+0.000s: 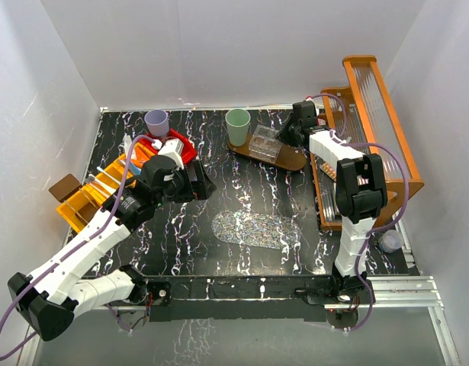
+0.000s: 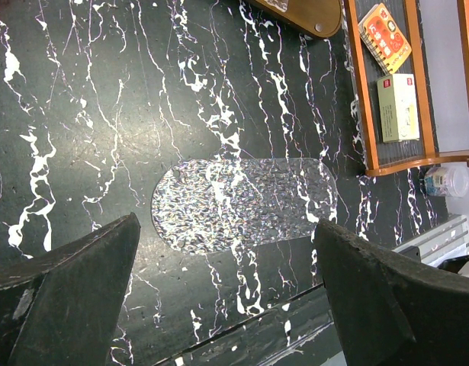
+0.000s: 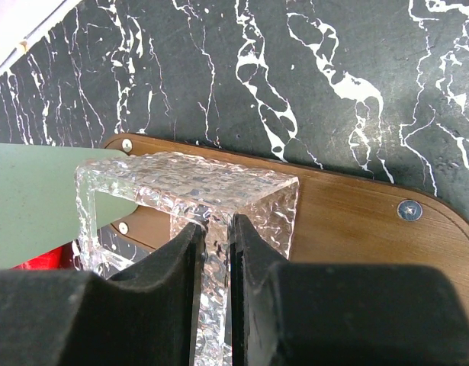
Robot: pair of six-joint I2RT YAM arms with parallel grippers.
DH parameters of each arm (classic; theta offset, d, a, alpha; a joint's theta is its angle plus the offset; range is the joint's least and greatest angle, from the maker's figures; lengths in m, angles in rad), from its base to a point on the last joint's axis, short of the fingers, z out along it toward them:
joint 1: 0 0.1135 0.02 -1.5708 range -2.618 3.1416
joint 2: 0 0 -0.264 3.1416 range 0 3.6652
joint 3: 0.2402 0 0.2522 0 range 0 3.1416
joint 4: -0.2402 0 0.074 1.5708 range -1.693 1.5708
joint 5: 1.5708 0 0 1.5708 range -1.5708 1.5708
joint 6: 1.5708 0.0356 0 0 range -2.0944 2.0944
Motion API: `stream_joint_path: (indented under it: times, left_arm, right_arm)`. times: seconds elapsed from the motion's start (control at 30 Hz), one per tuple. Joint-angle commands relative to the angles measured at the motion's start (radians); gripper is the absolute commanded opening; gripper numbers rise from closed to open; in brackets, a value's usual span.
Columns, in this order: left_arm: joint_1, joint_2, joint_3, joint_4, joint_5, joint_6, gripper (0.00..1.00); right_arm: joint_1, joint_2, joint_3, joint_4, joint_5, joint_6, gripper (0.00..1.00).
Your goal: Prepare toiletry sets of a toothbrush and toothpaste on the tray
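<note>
a black marbled bench [image 1: 242, 191] is seen, with a wooden tray [image 3: 356, 221] laid near its far edge. a green cup [image 1: 237, 120] and a clear plastic rack [image 3: 188, 183] are set side by side on the tray. the plastic rack's wall is pinched by the right tool [image 3: 216, 232]. the left tool [image 2: 226, 229] is held wide open above a clear oval mat [image 2: 242, 202].

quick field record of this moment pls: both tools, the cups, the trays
right tool: shut on one wall of the clear plastic rack
clear plastic rack: standing on the wooden tray, next to the green cup
left tool: open, empty, clear oval tray in its view
lilac cup: on the table at the back left, on neither tray
</note>
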Motion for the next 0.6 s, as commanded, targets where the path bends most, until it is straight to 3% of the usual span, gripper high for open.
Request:
stream_joint_path:
  times: [0.0, 0.27, 0.57]
  left_arm:
    - [0.005, -0.014, 0.009, -0.009, -0.008, 0.015, 0.98]
    - [0.005, -0.02, 0.007, -0.013, -0.012, 0.016, 0.98]
    - [0.005, -0.03, 0.008, -0.017, -0.014, 0.019, 0.98]
  right_arm:
    - [0.003, 0.016, 0.059, 0.02, -0.031, -0.04, 0.13]
    - [0.0, 0.022, 0.062, 0.015, -0.05, -0.045, 0.17]
    - [-0.005, 0.019, 0.08, 0.002, -0.045, -0.065, 0.32]
